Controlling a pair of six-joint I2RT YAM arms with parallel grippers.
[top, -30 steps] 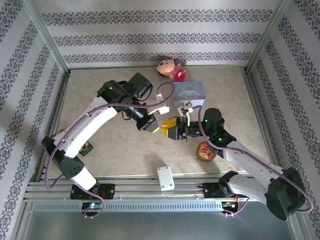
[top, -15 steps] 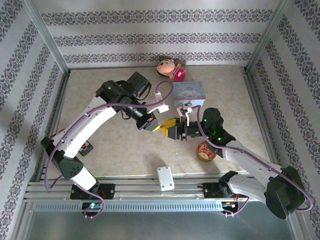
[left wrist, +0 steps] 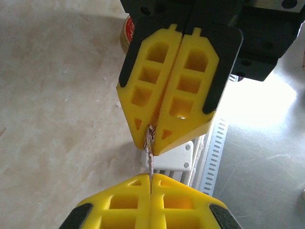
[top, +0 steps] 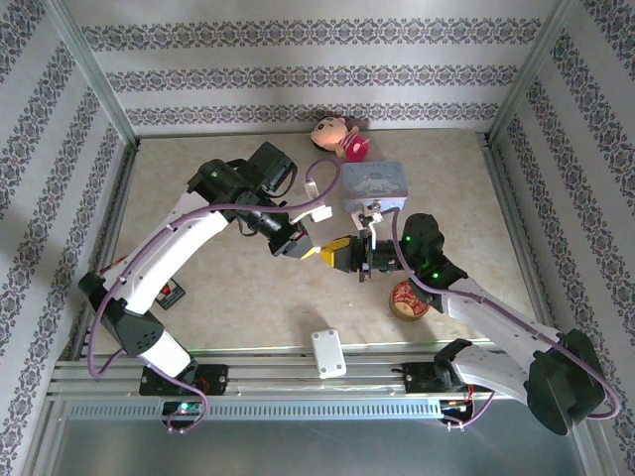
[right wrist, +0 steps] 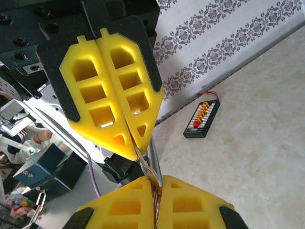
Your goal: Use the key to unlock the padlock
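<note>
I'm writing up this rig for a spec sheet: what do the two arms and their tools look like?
The left arm and right arm are white-shelled with black joint housings, each trailed by a purple cable, with small green lights on the joints. The left tool and right tool have yellow wedge-shaped fingers with rectangular cut-outs, backed by black plates.

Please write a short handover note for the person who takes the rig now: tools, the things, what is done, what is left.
Left tool: shut on the thin metal piece.
Right tool: shut on the same piece, tip to tip with the left.
Key or shackle: too small to tell.
Done: both grips.
Left: likely turning the key and freeing the shackle.
</note>
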